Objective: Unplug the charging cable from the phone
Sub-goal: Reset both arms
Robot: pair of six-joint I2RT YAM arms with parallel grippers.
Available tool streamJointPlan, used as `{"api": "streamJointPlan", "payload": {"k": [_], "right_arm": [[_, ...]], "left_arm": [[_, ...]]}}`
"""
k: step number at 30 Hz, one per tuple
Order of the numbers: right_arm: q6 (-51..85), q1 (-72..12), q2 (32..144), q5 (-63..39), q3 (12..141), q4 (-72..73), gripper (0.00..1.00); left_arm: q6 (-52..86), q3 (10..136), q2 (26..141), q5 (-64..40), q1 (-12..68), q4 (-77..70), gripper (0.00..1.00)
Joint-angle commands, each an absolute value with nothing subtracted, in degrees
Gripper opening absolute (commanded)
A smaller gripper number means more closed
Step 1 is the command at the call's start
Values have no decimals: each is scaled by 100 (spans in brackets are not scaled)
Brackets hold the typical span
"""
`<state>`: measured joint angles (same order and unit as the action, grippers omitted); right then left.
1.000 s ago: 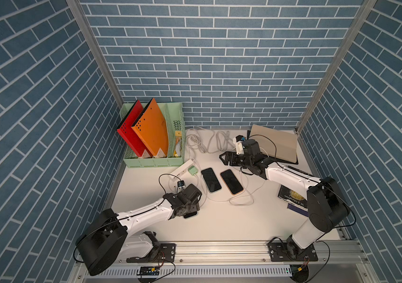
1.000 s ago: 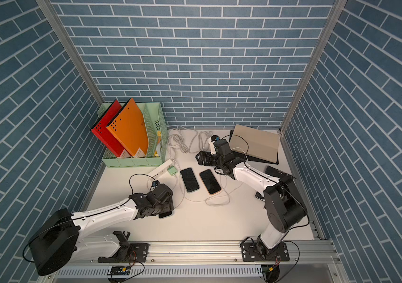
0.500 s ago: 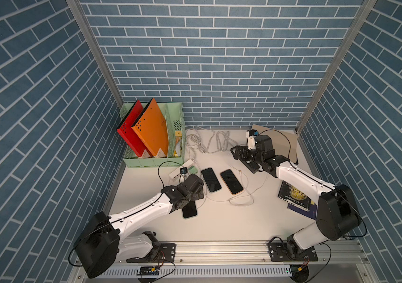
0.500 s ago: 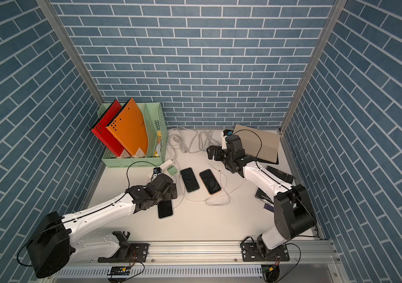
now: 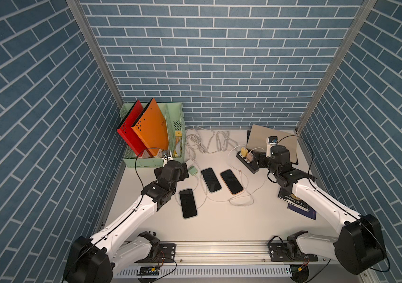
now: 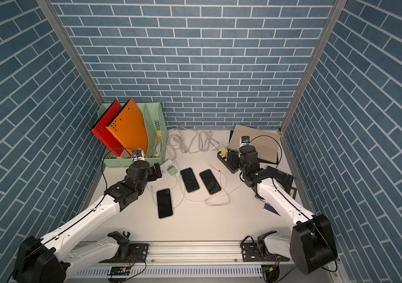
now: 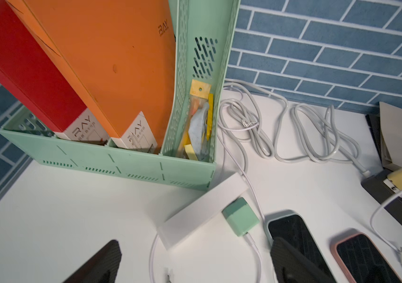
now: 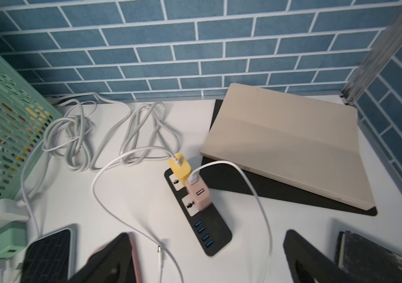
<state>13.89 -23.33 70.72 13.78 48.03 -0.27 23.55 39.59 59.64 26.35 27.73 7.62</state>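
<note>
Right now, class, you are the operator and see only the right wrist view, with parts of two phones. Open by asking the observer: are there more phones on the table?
Observer: Yes, a third phone lies apart, nearer the rail.
Operator: Is it plugged in?
Observer: Seemingly not; a cable end lies loose near it.
Operator: And the left claw?
Observer: The left claw is open, holding nothing.

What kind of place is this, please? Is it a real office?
Probably a staged desk inside a robot test cell: brick-print panels enclose the white table, which carries a green file rack, phones and a black power strip.
</note>
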Motion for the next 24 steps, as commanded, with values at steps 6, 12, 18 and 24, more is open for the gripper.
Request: {"api": "streamJointPlan", "payload": {"k": [6,12,18,24], "right_arm": [[520,-1973,7141,1860,3770,1174,99],[155,-1551,7269,1820,2872,2824,99],[-172,-1042,7664,1620,2384,4198,100],[-393,-751,7904,1223,1841,5481,100]], "left_arm": [[946,2719,5169,3087,2252,-1468,100],[-32,1148,4692,2959,2010,-3803,100],[-34,365,5370,2140,1244,-5434,100],[-109,499,6798,1389,738,-6532,100]]}}
